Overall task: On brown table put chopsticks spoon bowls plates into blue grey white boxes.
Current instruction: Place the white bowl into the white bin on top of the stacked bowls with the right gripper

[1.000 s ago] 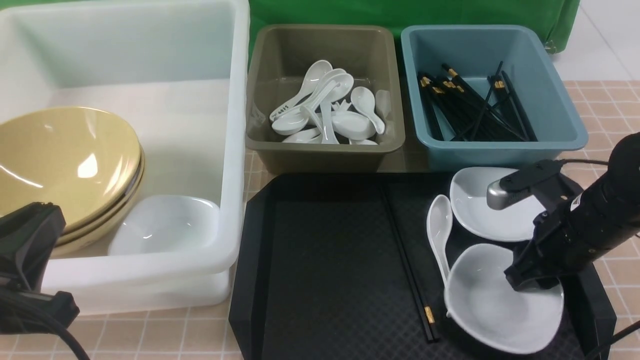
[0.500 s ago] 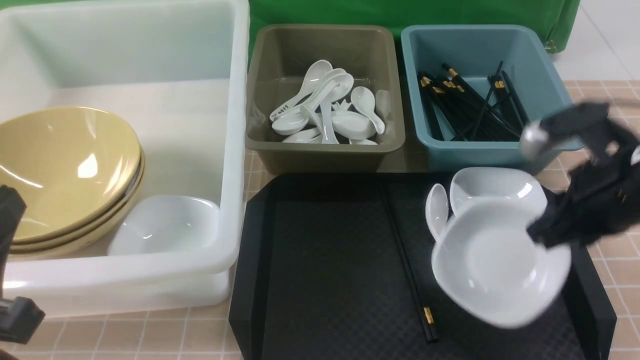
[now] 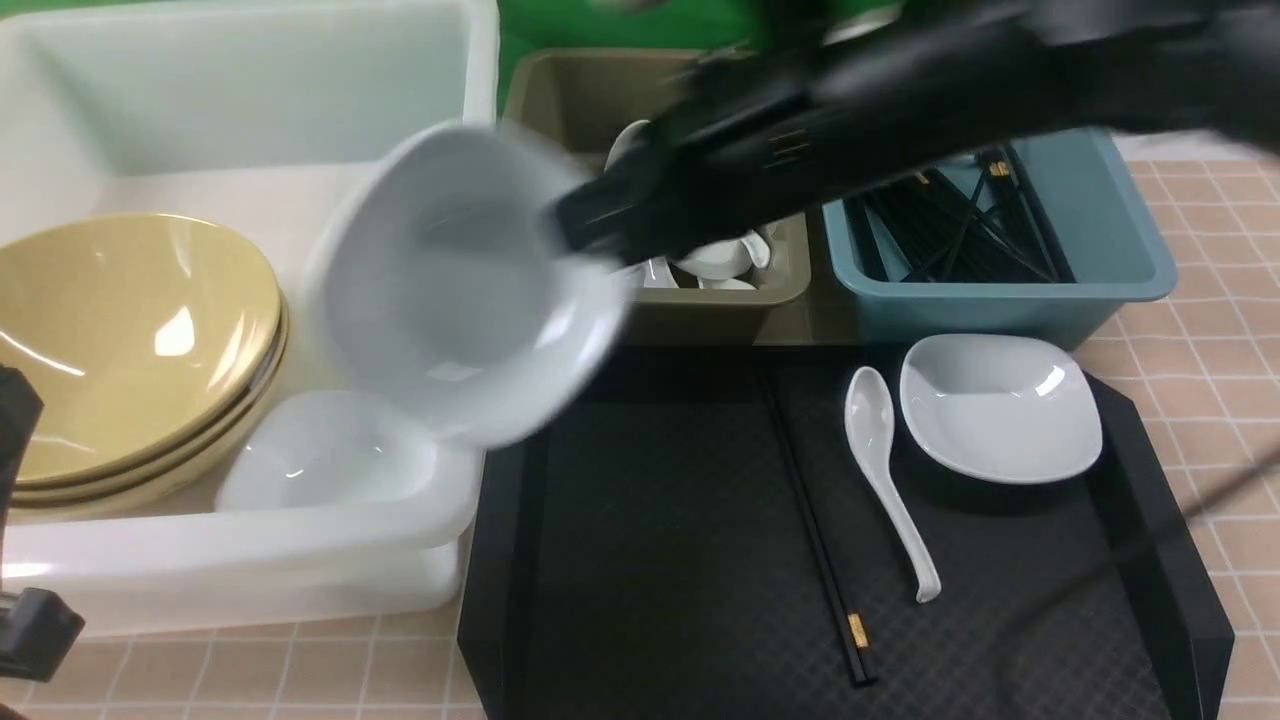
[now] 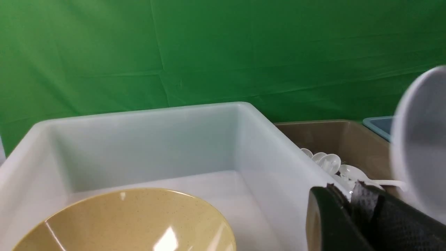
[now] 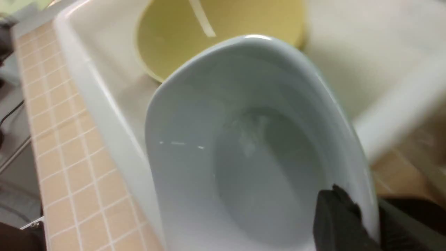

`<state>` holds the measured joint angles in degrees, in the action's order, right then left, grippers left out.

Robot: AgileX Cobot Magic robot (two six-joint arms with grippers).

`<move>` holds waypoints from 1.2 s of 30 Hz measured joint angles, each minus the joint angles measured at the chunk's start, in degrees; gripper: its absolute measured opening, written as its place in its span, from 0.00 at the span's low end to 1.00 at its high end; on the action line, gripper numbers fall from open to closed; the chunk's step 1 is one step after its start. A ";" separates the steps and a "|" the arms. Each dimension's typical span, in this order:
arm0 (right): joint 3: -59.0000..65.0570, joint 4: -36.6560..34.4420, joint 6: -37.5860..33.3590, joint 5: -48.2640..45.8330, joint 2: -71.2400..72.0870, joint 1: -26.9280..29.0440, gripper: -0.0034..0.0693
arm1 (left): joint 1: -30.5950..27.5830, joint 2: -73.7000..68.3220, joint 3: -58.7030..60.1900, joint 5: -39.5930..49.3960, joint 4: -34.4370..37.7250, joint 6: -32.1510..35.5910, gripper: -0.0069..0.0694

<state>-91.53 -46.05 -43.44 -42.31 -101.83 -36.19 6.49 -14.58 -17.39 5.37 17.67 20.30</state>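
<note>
My right gripper is shut on the rim of a white plate. The plate hangs tilted and blurred over the right wall of the white box. In the right wrist view the gripper pinches that plate above the tan bowls. Stacked bowls and another plate lie in the white box. On the black tray are a plate, a spoon and chopsticks. My left gripper is shut and empty, raised beside the white box.
The grey box holds several spoons. The blue box holds several chopsticks. My right arm stretches across above both boxes. The brown table shows at the right and front edges. A green cloth hangs behind.
My right gripper closed on the near plate, lifted it off the tray and swung it left to the white box. The spoon now lies uncovered. The left arm rose a little.
</note>
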 joint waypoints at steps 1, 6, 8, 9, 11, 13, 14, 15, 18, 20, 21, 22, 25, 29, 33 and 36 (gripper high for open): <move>-3.82 0.41 -0.33 0.06 -3.94 -1.92 0.14 | 0.00 0.00 0.00 0.30 -0.01 0.00 0.17; -15.22 5.26 -0.61 1.17 -14.48 -5.90 0.14 | 0.00 0.00 0.36 1.76 0.06 -0.12 0.17; -17.97 7.90 -1.05 1.10 -17.53 -6.35 0.15 | 0.00 0.00 0.44 1.81 0.06 -0.17 0.17; -18.22 8.17 -1.34 1.10 -17.85 -6.45 0.15 | 0.00 0.00 0.44 1.81 0.06 -0.17 0.17; -20.44 10.85 -1.97 0.99 -21.53 -6.83 0.16 | 0.00 0.00 0.44 1.81 0.06 -0.17 0.17; -20.92 11.24 -2.11 1.06 -22.76 -6.90 0.17 | 0.00 0.00 0.44 1.81 0.06 -0.25 0.17; -21.42 10.96 -2.94 2.09 -23.77 -6.97 0.18 | 0.00 0.00 0.46 1.81 0.06 -0.70 0.17; -21.48 11.03 -3.05 2.21 -23.78 -7.03 0.19 | 0.00 0.00 0.46 1.81 0.06 -0.81 0.17; -21.78 11.47 -3.48 3.60 -24.34 -7.08 0.24 | 0.00 0.00 0.46 1.81 0.06 -1.21 0.17; -21.88 11.58 -3.48 3.86 -24.47 -7.15 0.29 | 0.00 0.00 0.46 1.81 0.06 -1.23 0.17; -21.88 11.64 -3.42 3.88 -24.46 -7.17 0.32 | 0.00 0.00 0.46 1.81 0.06 -1.23 0.17; -21.94 11.70 -3.22 3.88 -24.46 -7.22 0.37 | 0.00 0.00 0.46 1.81 0.06 -1.23 0.17; -22.51 12.64 -1.68 3.88 -24.46 -7.22 0.53 | 0.00 0.00 0.46 1.83 0.06 -1.23 0.17; -23.70 14.98 0.69 3.41 -24.38 -7.22 0.71 | 0.00 0.00 0.46 1.83 0.06 -1.23 0.17; -25.14 19.63 3.99 2.06 -22.66 -7.22 0.76 | 0.00 0.00 0.46 1.83 0.06 -1.23 0.17; -26.06 25.82 9.26 -0.02 -19.81 -7.22 0.75 | 0.00 0.00 0.46 1.83 0.06 -1.28 0.17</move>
<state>-117.59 -20.23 -34.19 -42.33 -121.63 -43.41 6.49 -14.58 -16.93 7.20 17.73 19.02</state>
